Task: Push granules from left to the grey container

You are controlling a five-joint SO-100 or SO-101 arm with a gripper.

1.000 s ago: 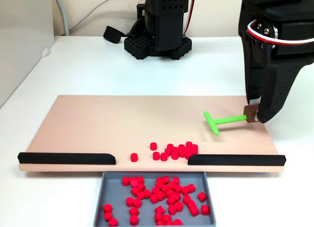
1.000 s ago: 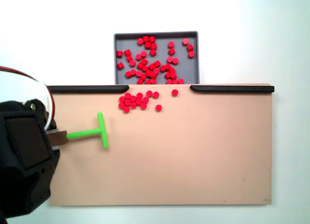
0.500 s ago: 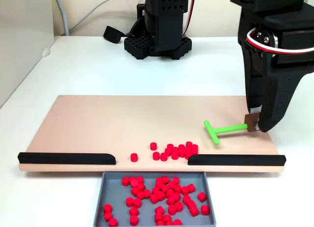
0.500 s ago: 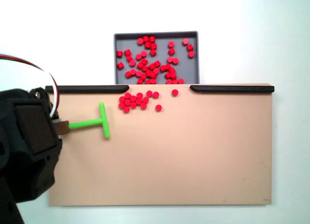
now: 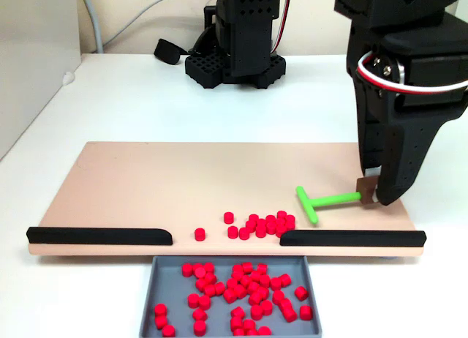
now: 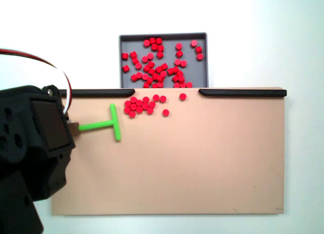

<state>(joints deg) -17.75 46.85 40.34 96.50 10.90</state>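
Granules (image 5: pixel 259 225) cluster unmoved at board (image 5: pixel 146 184) front gap; gripper (image 5: pixel 371 194), clamped on green pusher (image 5: pixel 322 202), has advanced closer; contact imminent.

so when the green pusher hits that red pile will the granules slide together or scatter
Probably scatter somewhat: the granules are loose, separate pellets on the smooth board, so edge ones may escape around the short pusher bar. They look light, so should shove easily; any that tip over could roll.
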